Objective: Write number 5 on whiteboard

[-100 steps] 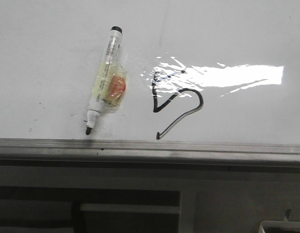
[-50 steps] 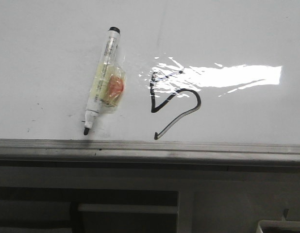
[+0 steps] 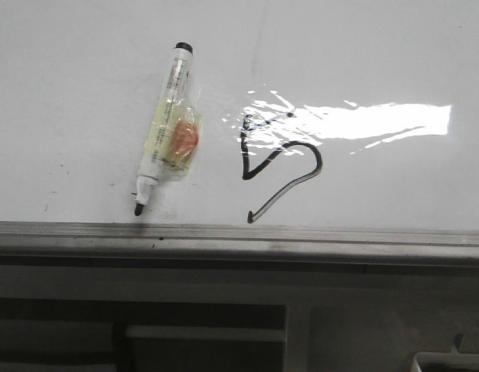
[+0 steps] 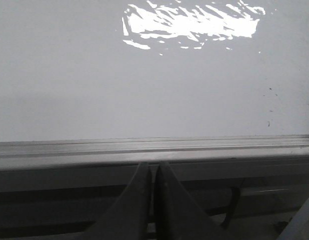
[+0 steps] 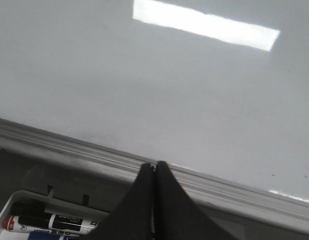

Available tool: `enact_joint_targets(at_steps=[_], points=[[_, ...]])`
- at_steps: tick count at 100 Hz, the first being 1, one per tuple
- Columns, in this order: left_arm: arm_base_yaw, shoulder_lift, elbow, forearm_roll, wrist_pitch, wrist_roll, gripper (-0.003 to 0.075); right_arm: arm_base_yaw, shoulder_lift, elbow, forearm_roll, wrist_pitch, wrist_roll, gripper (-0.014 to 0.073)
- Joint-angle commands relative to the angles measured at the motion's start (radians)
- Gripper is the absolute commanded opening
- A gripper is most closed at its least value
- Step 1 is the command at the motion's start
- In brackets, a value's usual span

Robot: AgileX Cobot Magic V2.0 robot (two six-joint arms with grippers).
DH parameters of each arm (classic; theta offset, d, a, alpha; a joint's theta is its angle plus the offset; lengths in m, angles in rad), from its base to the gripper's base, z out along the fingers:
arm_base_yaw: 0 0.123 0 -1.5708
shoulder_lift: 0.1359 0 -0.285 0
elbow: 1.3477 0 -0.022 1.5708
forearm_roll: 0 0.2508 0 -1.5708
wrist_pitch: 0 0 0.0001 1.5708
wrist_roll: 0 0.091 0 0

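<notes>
The number 5 point(image 3: 284, 167) stands in thin black marker line on the whiteboard point(image 3: 379, 54), near its grey front edge strip point(image 3: 239, 232). A clear-bodied marker point(image 3: 163, 128) with an orange-and-yellow tag taped on lies uncapped to the left of the 5, tip toward the edge. Neither gripper shows in the front view. My left gripper point(image 4: 153, 166) is shut and empty, held back over the board's edge strip point(image 4: 154, 147). My right gripper point(image 5: 154, 166) is shut and empty too, likewise at the edge strip point(image 5: 69, 145).
A white tray point(image 5: 14, 202) below the board's edge holds spare markers point(image 5: 49, 222); its corner shows in the front view point(image 3: 449, 360). Grey cabinet panels point(image 3: 208, 325) lie below the edge strip. Glare patches sit on the board point(image 3: 379, 120).
</notes>
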Motion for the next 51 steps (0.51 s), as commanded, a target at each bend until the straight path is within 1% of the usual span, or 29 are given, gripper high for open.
enact_joint_targets(at_steps=[1,51], points=[[0.001,-0.026,0.021,-0.006,-0.045,-0.009,-0.0020,-0.007,-0.017,0.027,-0.011,-0.048,0.003,-0.0064],[0.001,-0.026,0.021,-0.006,-0.045,-0.009,-0.0020,-0.007,-0.017,0.027,-0.011,-0.048,0.003,-0.0064]])
